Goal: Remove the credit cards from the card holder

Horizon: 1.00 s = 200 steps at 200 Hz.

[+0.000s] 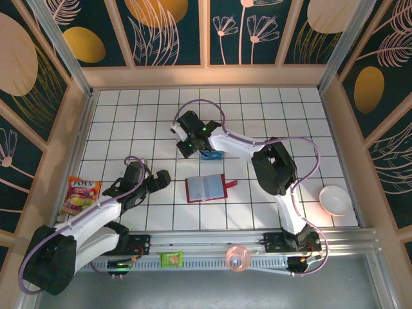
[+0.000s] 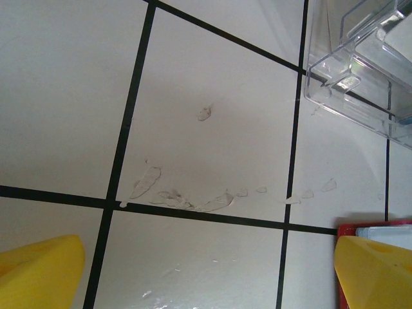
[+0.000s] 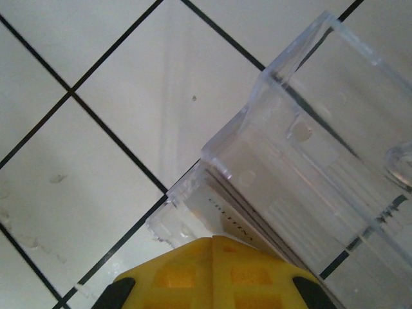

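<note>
Right gripper (image 3: 212, 251) is clamped fully closed, yellow fingers (image 3: 174, 277) meeting at the near end of a white card (image 3: 228, 219) in the clear plastic box (image 3: 309, 141); can't tell if the card is actually pinched. Left gripper (image 2: 206, 273) gapes wide over bare tile, holding nothing. Card holder (image 1: 206, 187) lies open on the table (image 1: 129, 129) between the arms, its red corner just beside one left finger.

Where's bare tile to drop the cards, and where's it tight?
Free: the far rows of the white tiled table along the back wall, and the right-hand tiles beyond the round white bowl. Crowded: the centre, where the open red card holder, clear plastic box, left gripper and right gripper bunch together.
</note>
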Each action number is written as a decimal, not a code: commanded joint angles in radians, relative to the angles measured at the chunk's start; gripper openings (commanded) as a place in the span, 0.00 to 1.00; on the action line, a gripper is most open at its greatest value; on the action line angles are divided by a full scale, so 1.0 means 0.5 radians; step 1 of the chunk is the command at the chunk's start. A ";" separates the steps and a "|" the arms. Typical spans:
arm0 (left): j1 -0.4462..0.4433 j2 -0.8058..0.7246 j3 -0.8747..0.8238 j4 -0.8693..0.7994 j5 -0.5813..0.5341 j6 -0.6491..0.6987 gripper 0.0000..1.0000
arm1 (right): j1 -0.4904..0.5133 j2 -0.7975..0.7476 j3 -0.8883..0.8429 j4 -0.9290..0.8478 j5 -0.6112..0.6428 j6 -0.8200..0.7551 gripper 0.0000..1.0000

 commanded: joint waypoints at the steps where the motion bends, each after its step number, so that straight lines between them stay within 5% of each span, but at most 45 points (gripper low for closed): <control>1: 0.012 -0.021 0.029 -0.002 -0.042 0.024 0.99 | 0.029 0.046 0.081 -0.035 0.186 0.042 0.04; 200: 0.011 -0.064 0.017 -0.021 -0.041 0.020 0.99 | 0.039 -0.048 0.028 0.123 0.461 0.148 0.04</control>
